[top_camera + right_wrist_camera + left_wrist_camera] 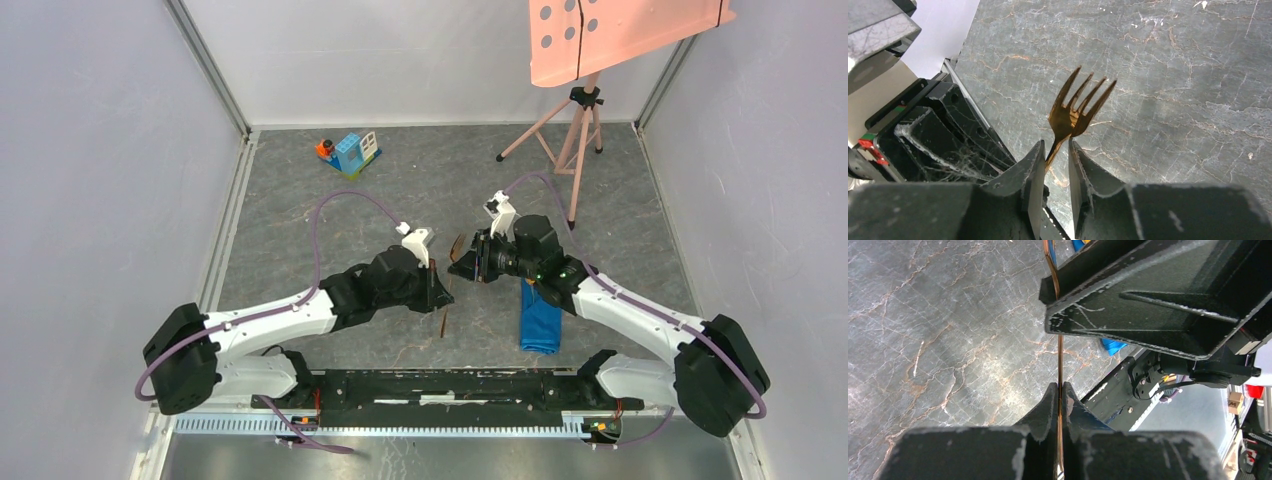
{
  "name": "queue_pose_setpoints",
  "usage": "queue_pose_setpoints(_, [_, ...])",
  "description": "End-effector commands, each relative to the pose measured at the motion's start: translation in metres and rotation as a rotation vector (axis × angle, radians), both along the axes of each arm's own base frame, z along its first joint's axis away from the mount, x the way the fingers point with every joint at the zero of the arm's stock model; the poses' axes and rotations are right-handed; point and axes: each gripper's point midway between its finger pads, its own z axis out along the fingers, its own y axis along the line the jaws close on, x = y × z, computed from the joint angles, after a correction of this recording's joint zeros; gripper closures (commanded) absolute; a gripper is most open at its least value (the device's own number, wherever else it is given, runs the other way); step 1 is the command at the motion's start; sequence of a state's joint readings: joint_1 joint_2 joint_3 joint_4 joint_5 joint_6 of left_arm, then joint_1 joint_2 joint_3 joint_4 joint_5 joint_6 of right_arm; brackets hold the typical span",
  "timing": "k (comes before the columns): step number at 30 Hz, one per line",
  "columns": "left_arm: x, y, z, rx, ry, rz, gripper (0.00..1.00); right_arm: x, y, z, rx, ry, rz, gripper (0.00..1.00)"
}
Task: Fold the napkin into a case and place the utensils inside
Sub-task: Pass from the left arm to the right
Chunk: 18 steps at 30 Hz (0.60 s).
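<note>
A golden-copper fork (1075, 107) is held in the air between the two arms, its tines pointing away from the right wrist camera. My left gripper (1060, 386) is shut on the thin fork handle (1060, 360), which sticks out below that gripper (437, 290) in the top view. My right gripper (1055, 143) faces the left one. Its jaws stand on either side of the fork's neck with a gap still showing, and the neck lies against the left finger (1035, 165). The napkin (541, 318) is a folded narrow blue oblong lying on the table under the right forearm.
A small blue-and-white toy block house (350, 152) stands at the back left of the marble-patterned table (300, 230). A pink board (610, 30) on a tripod (572, 140) stands at the back right. White walls close in both sides, and a black rail (450, 385) runs along the near edge.
</note>
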State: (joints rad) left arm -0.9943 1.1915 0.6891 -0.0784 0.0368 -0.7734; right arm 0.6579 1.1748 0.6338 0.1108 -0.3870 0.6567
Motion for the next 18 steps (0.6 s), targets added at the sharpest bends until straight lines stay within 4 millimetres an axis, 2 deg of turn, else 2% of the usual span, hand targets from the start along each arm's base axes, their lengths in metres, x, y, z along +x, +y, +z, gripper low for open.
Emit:
queue_pose_setpoints(1, [0.007,-0.013,0.022,-0.004,-0.092,-0.032,0.98,0.010,0.007,0.017,0.040,-0.050,-0.015,0.74])
queue_pose_setpoints(2, [0.006,-0.014,0.022,-0.001,-0.093,-0.038,0.98,0.010,0.007,0.016,0.037,-0.048,-0.017,0.77])
queue_pose_setpoints(5, [0.008,-0.015,0.021,0.008,-0.102,-0.026,0.98,0.012,0.002,0.013,0.012,-0.053,-0.040,0.99])
queue_pose_setpoints(7, [0.010,-0.012,0.019,0.021,-0.095,-0.003,0.94,0.021,-0.010,0.011,-0.058,-0.085,-0.084,1.00])
queue_pose_setpoints(8, [0.011,-0.010,0.018,0.030,-0.089,0.006,0.86,0.028,-0.019,0.012,-0.108,-0.111,-0.106,1.00])
queue_pose_setpoints(9, [0.011,-0.009,0.016,0.036,-0.080,0.013,0.74,0.035,-0.035,0.006,-0.208,-0.127,-0.138,1.00])
queue_pose_setpoints(10, [0.009,-0.008,0.014,0.039,-0.068,0.016,0.67,0.044,-0.053,0.003,-0.306,-0.153,-0.169,1.00])
queue_pose_setpoints(12, [0.004,-0.012,0.013,0.019,-0.048,0.002,0.60,0.059,-0.097,0.000,-0.517,-0.165,-0.253,1.00])
queue_pose_setpoints(15, [-0.012,-0.035,0.013,-0.046,-0.026,-0.079,0.61,0.079,-0.149,0.002,-0.658,-0.155,-0.345,1.00])
queue_pose_setpoints(18, [-0.036,-0.083,0.019,-0.183,0.007,-0.185,0.72,0.096,-0.189,0.002,-0.722,-0.147,-0.446,1.00])
